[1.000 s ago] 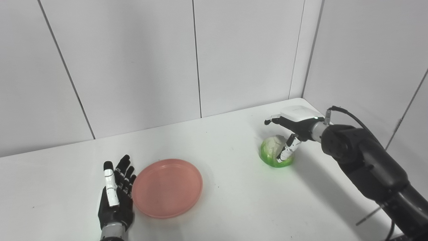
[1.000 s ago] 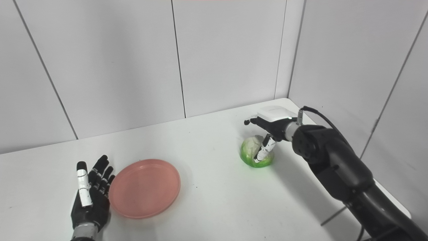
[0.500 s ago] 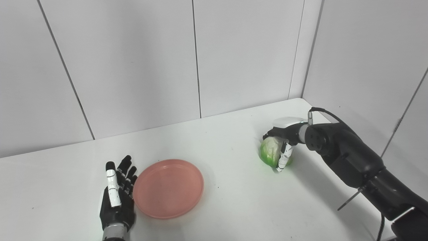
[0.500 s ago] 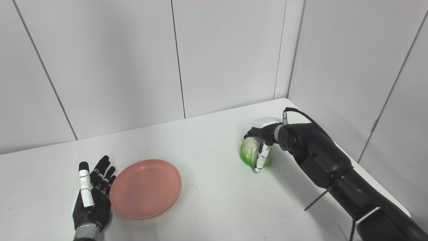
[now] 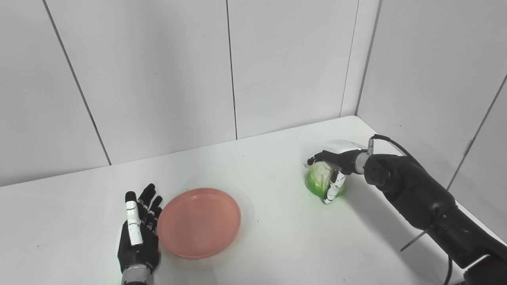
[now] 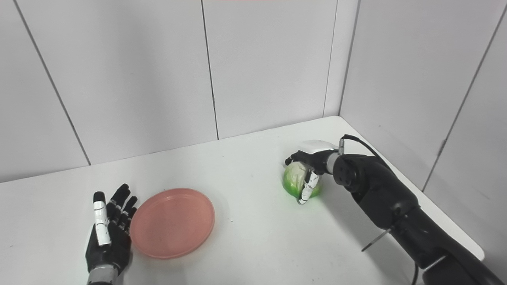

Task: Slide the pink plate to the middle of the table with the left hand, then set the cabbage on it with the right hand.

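Observation:
The pink plate [image 5: 199,222] lies flat on the white table [image 5: 277,237], left of the middle. My left hand [image 5: 138,231] stands open beside the plate's left rim, fingers straight and pointing up; whether it touches the rim I cannot tell. The green cabbage [image 5: 319,178] sits at the right side of the table. My right hand [image 5: 336,166] is curled over its top and right side, thumb down its front, closed on it. The cabbage still seems to rest on the table.
White wall panels stand behind the table and along its right side, meeting in a corner at the far right [image 5: 356,114]. A thin cable [image 5: 390,140] loops from my right wrist. Bare table lies between the plate and the cabbage.
My right hand came down from above the cabbage and closed around it, and the right forearm dropped lower. The cabbage shifted slightly left. The left hand and plate barely moved.

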{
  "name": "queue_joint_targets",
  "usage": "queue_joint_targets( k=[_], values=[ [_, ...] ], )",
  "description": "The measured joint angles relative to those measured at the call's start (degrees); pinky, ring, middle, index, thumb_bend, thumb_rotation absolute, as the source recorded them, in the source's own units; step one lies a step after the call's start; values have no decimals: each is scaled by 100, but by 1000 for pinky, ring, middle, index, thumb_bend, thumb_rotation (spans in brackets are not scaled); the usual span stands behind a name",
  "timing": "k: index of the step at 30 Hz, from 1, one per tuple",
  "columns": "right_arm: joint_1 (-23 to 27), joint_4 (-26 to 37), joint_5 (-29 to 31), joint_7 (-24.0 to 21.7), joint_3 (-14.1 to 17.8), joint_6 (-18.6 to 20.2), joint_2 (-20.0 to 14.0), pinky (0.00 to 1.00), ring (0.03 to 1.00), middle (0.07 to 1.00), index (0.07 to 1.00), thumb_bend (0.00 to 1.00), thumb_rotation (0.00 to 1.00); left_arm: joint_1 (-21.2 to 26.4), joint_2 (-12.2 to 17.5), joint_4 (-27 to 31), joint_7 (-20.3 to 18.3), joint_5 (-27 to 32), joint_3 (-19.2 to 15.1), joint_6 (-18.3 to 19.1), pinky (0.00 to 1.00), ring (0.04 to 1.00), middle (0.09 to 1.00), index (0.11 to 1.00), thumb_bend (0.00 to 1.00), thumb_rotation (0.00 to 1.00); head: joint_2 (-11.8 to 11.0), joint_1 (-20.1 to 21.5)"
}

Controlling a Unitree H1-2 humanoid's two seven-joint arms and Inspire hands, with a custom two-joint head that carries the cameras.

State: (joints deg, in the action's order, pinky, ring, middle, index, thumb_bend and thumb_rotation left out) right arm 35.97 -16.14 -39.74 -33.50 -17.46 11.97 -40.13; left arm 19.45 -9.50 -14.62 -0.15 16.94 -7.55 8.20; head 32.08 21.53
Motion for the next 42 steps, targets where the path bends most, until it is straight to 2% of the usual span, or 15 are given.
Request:
queue_joint_targets(
  k=[2, 5, 6, 7, 9, 10, 11, 12, 18, 26, 28, 37, 41, 42],
  values=[
    [-9, -15, 61, 69, 3, -1, 15, 448, 531, 639, 767, 971, 108, 0, -1, -1, 0, 3, -3, 0, 1000, 924, 939, 771, 750, 871, 26, -9],
    [-96, -64, 307, 226, 71, -167, 45, 402, 469, 546, 721, 920, 68, -2, -10, 0, -3, 4, 0, 0, 1000, 932, 945, 781, 746, 881, 44, -9],
    [-130, -86, 426, 311, 114, -284, 62, 402, 466, 516, 702, 751, 35, -4, -9, 0, -5, 4, -1, 0, 1000, 933, 945, 780, 744, 882, 44, 0],
    [-152, -108, 507, 341, 134, -382, 63, 398, 460, 500, 672, 664, 17, -4, -8, 0, -6, 4, -4, 0, 1000, 934, 945, 776, 746, 876, 44, 0],
    [-189, -122, 602, 426, 141, -535, 59, 382, 446, 485, 638, 591, 3, -4, -8, -7, -12, 7, -14, 0, 1000, 933, 943, 771, 750, 869, 44, 0],
    [-202, -128, 645, 454, 147, -568, 58, 317, 384, 481, 551, 556, 1, -4, -8, -10, -13, 10, -21, 0, 1000, 930, 944, 777, 745, 872, 44, 0],
    [-223, -131, 701, 481, 161, -588, 59, 295, 363, 480, 522, 544, 0, -4, -8, -10, -13, 10, -21, 0, 1000, 929, 944, 779, 743, 873, 53, -9],
    [-245, -131, 744, 533, 176, -600, 62, 275, 346, 449, 529, 532, 0, -4, -8, -10, -14, 11, -19, 0, 995, 921, 937, 781, 744, 876, 61, -17],
    [-284, -128, 964, 559, 209, -683, 76, 274, 344, 433, 523, 526, 0, -4, -9, -10, -15, -2, -14, -1, 971, 898, 925, 777, 736, 875, 62, -18],
    [-266, 163, 1099, 250, 219, -669, 76, 246, 316, 422, 529, 524, 0, 10, -11, -45, -16, -12, -12, -9, 976, 900, 927, 809, 725, 883, 97, -53],
    [-256, 335, 1151, 140, 262, -560, 84, 245, 316, 421, 530, 523, 0, 17, -11, -58, -15, -21, -10, -11, 965, 896, 928, 812, 731, 885, 105, -70],
    [143, 748, 1463, -138, 388, -388, 177, 273, 343, 417, 525, 525, 0, 34, -23, -135, -7, -157, 7, -75, 921, 869, 904, 782, 706, 870, 132, -176],
    [409, 878, 1598, -190, 382, -395, 265, 293, 359, 433, 521, 527, 0, 62, -91, -210, -7, -196, 8, -163, 936, 875, 910, 772, 695, 871, 176, -448],
    [477, 907, 1607, -199, 365, -393, 299, 289, 354, 435, 521, 527, 0, 62, -101, -222, -7, -212, 10, -192, 924, 872, 907, 770, 699, 864, 193, -622]
  ],
)
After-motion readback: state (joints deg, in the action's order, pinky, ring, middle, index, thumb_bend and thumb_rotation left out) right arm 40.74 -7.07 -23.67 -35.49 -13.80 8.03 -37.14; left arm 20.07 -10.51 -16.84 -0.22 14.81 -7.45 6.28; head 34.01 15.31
